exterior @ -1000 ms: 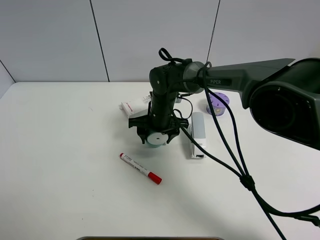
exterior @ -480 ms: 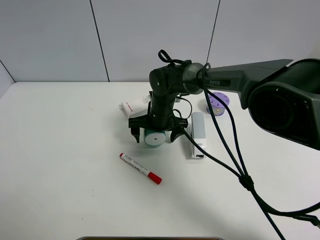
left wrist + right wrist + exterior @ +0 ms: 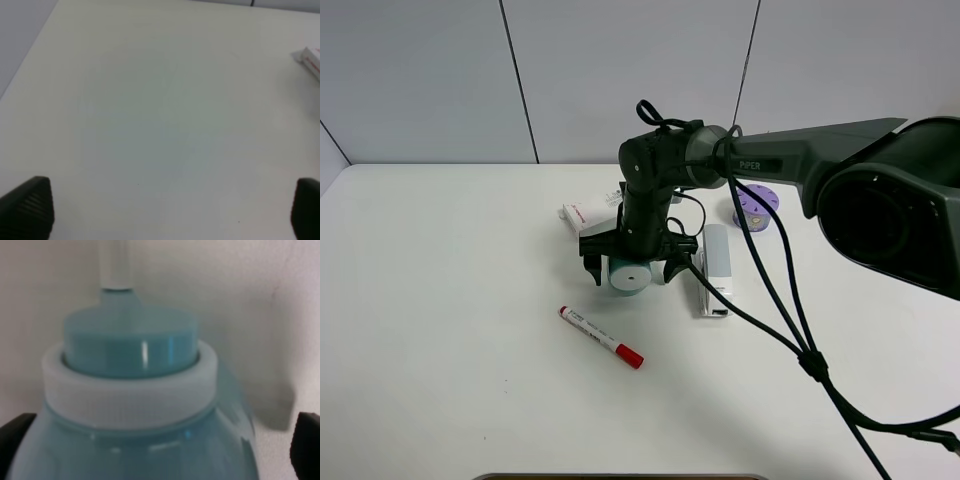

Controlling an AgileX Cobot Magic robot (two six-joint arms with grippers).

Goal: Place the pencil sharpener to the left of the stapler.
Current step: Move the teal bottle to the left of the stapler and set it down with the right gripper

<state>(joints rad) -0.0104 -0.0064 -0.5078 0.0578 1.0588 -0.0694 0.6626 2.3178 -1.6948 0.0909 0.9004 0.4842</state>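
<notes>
The teal-mint pencil sharpener (image 3: 628,272) lies on the white table with its white round end face toward the camera, just left of the light grey stapler (image 3: 717,265). My right gripper (image 3: 630,268) reaches down over the sharpener and stands open, one finger on each side, apart from the body. In the right wrist view the sharpener (image 3: 135,405) fills the picture and the gripper (image 3: 160,440) shows only dark fingertips (image 3: 15,432) in the corners. My left gripper (image 3: 165,210) is open over bare table.
A white box with red print (image 3: 588,213) lies behind the sharpener, and its end (image 3: 310,57) shows in the left wrist view. A purple holed cylinder (image 3: 756,205) sits at the back right. A red-capped marker (image 3: 601,337) lies in front. The right arm's cables trail toward the front right.
The right gripper's fingers, shut on the sharpener one second ago, have spread apart and let it go. The sharpener now rests on the table beside the stapler.
</notes>
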